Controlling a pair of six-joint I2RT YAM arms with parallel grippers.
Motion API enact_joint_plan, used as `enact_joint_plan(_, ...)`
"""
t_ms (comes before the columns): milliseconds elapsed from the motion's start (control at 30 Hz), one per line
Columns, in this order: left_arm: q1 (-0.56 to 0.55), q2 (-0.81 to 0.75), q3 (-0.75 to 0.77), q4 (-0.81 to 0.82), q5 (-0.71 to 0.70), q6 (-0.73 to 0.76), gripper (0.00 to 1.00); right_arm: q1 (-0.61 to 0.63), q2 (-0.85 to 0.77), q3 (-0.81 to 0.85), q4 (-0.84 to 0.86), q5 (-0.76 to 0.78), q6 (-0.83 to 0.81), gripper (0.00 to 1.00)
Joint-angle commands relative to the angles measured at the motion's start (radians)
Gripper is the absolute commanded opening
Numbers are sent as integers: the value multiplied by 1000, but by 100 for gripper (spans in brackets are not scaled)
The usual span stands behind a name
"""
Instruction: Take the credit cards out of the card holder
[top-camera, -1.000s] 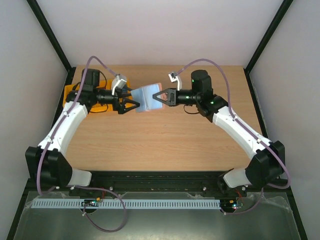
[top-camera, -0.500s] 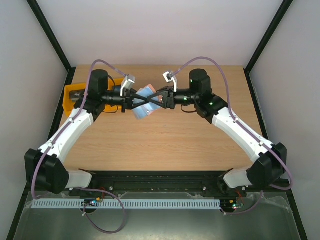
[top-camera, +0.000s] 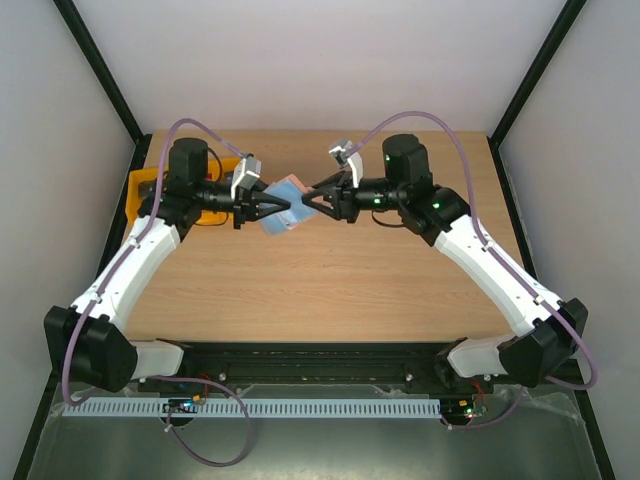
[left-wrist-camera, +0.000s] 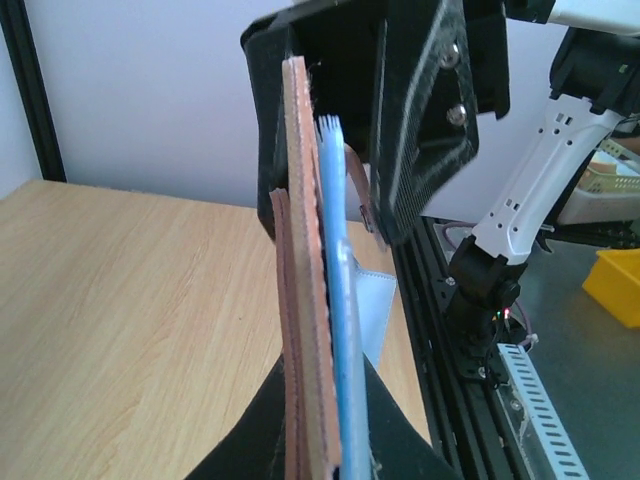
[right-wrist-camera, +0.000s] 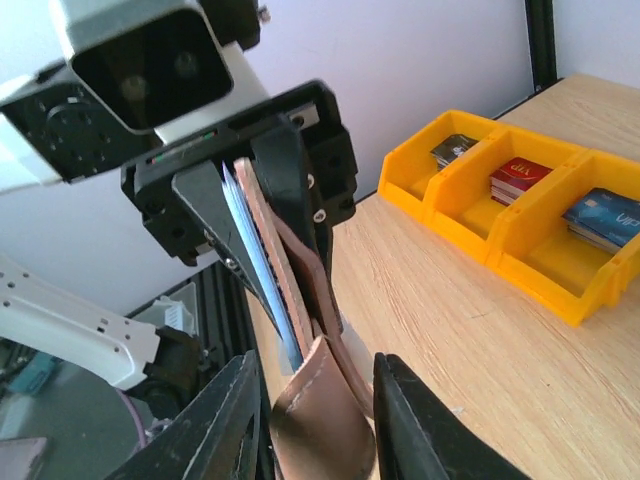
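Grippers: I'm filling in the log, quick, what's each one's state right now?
Left gripper: shut on the card holder.
Right gripper: fingers either side of the holder's flap; gripping or not, cannot tell.

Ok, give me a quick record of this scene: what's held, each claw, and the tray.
card holder: held above the table between both claws
left claw: shut on card holder
right claw: fingers either side of its brown flap; grip unclear
yellow tray: on table, cards in all three compartments
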Motion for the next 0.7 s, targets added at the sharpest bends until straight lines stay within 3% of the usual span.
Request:
enact_joint_plan(0,-8,-5,51,-18,31,98,3,29,0,29,-57,77,-73,29)
enact_joint_plan(100,-19,-5,68,-96,55,186,3,35,7,47,-87,165,-92,17)
enact_joint_plan(233,-38,6,103,-298,60,433,3,70,27,69,-109,215,-133,17)
enact_joint_plan(433,-98,27,174,-567,-60,819,3,170,67,109,-153,263,-233,20)
enact_joint_plan(533,-96,32,191,-563,-84,787,3,174,62,114,-140,253,-230,2)
enact_joint_plan(600,-92,28,184,-549,-96,745,4,172,47,108,-133,277,-216,2)
enact_joint_plan(633,-89,24,173,-536,-103,714,11,172,38,102,-129,292,-204,2)
enact_joint_plan(667,-86,18,157,-500,-118,654,30,169,31,93,-126,300,-192,2)
